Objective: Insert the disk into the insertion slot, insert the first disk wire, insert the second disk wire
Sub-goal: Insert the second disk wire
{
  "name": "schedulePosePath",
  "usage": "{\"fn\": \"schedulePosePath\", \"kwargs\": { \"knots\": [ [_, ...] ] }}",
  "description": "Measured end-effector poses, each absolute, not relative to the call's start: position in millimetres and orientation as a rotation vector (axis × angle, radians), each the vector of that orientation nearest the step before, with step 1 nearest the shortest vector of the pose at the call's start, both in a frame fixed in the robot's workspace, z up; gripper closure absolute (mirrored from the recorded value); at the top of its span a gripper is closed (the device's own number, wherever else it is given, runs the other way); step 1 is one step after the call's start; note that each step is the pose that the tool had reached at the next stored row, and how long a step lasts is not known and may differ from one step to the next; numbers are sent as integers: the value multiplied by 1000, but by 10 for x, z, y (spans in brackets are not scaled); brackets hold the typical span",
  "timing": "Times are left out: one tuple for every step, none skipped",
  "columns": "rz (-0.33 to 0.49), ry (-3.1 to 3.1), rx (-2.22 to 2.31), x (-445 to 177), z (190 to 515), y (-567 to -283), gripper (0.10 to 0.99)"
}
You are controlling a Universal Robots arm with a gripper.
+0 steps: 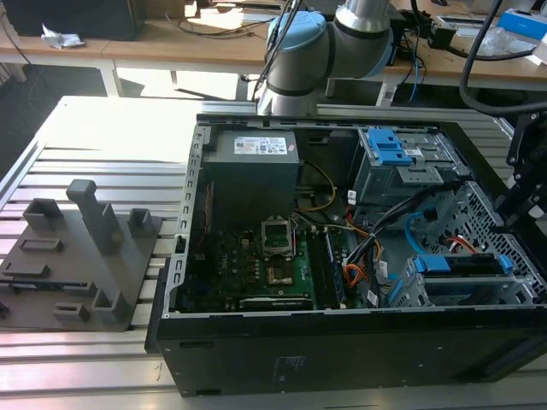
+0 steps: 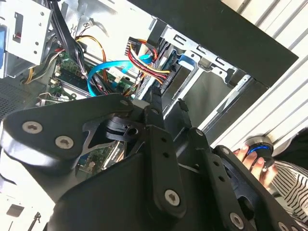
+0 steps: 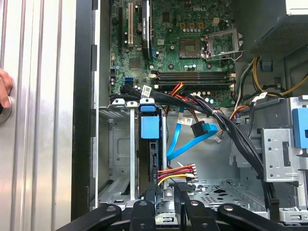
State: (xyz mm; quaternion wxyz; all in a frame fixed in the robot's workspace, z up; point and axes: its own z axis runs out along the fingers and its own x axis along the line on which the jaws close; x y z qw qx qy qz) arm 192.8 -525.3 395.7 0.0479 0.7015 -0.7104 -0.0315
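The disk (image 3: 149, 144) stands on edge inside the insertion slot (image 3: 118, 159), its bright blue carrier handle facing the motherboard; in the exterior view the disk (image 1: 457, 275) sits in the lower cage (image 1: 479, 297) at that view's right. My gripper (image 3: 164, 191) hovers just off the disk's wire-side edge, open, nothing between its fingers (image 2: 156, 108). The first disk wire (image 3: 179, 169), a red-orange strand in a small bundle, ends at that edge; I cannot tell whether it is seated. The second disk wire (image 3: 185, 144) loops light blue, and its black plug hangs free beside the disk.
Black cable bundles (image 3: 226, 134) cross above the bay. A second grey cage with blue latches (image 1: 393, 154) sits further back. A person's hand (image 2: 252, 161) rests on a blue-ringed knob outside the case. A grey fixture plate (image 1: 77, 265) lies at the exterior view's left.
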Motion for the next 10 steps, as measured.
{"fn": "schedulePosePath", "kwargs": {
  "knots": [
    [-96,-2166,2139,1926,3959,-5252,784],
    [-95,-2166,2139,1915,3959,-5252,784],
    [-96,-2166,2139,1905,3958,-5252,784],
    [-96,-2165,2140,1887,3957,-5252,784],
    [-96,-2163,2142,1837,3956,-5252,784],
    [-96,-2162,2143,1814,3956,-5252,784],
    [-96,-2161,2144,1793,3955,-5252,784],
    [-95,-2160,2145,1756,3954,-5252,784],
    [-95,-2157,2148,1709,3952,-5252,784],
    [-95,-2155,2150,1627,3948,-5252,784]
  ]
}}
